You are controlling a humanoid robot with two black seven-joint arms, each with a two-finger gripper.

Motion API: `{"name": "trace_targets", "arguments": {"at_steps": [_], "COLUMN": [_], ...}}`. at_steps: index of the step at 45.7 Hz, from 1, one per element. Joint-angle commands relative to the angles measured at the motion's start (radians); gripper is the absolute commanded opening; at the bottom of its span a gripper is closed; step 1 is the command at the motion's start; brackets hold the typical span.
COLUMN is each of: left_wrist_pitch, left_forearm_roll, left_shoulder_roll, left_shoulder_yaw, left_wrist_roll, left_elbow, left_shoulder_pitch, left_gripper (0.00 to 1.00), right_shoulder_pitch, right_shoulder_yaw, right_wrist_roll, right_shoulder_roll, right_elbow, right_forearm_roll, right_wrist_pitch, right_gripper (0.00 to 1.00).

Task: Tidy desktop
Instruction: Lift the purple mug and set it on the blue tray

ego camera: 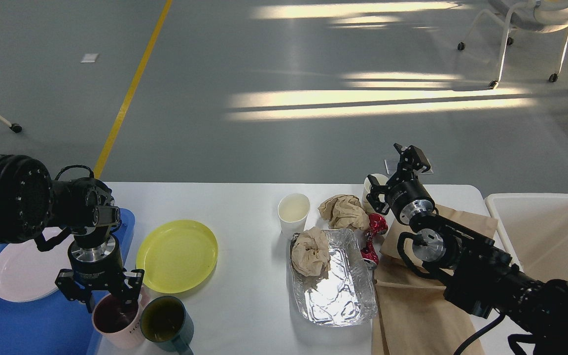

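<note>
While dishes and litter lie scattered across the wide, smooth white desktop filling the lower half of the frame, sorting appears to be under way. At lower left, the left gripper is lowered onto the rim of a glossy pink ceramic mug, its fingers spread around that rim; whether the mug is actually clamped cannot be told. A dark green mug stands just beside it, with a round yellow plastic plate above and a pale pink plate resting on the blue plastic tray. At centre right, the right gripper is raised, open and empty, above a white paper cup. Crumpled brown paper, a crinkled foil tray, a crushed red can and flat brown paper bags await removal, probably into the white plastic bin at right. A firm grip and a lift toward the tray seem called for next.
</note>
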Motion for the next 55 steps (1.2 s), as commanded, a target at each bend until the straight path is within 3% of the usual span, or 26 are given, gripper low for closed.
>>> {"name": "trace_targets", "arguments": {"at_steps": [1, 6, 10, 15, 36, 50, 55], "left_wrist_pitch": [-0.062, -0.131, -0.131, -0.131, -0.131, -0.131, -0.131], "left_forearm_roll": [0.001, 0.001, 0.001, 0.001, 0.005, 0.03, 0.053], "left_shoulder_roll": [0.0, 0.001, 0.001, 0.003, 0.044, 0.248, 0.343], "left_shoulder_yaw": [-0.027, -0.033, -0.037, -0.037, -0.033, -0.093, -0.15], "left_wrist_roll": [-0.002, -0.002, -0.002, -0.003, 0.002, 0.005, 0.043], "left_elbow": [0.001, 0.004, 0.004, 0.004, -0.006, -0.013, -0.012], "left_shoulder_pitch": [0.003, 0.003, 0.003, 0.002, -0.11, -0.262, -0.267], "left_gripper": [0.37, 0.24, 0.1, 0.0, 0.0, 0.0, 0.0], "right_shoulder_pitch": [0.001, -0.001, 0.001, -0.001, 0.001, 0.001, -0.001], "right_shoulder_yaw": [0.0, 0.0, 0.0, 0.0, 0.0, 0.0, 0.0], "right_wrist_roll": [0.0, 0.0, 0.0, 0.0, 0.0, 0.0, 0.0], "right_shoulder_roll": [0.0, 0.0, 0.0, 0.0, 0.0, 0.0, 0.0], "right_elbow": [0.0, 0.0, 0.0, 0.0, 0.0, 0.0, 0.0], "right_forearm_roll": [0.0, 0.0, 0.0, 0.0, 0.0, 0.0, 0.0], "right_wrist_pitch": [0.0, 0.0, 0.0, 0.0, 0.0, 0.0, 0.0], "right_gripper": [1.0, 1.0, 1.0, 1.0, 1.0, 1.0, 1.0]}}
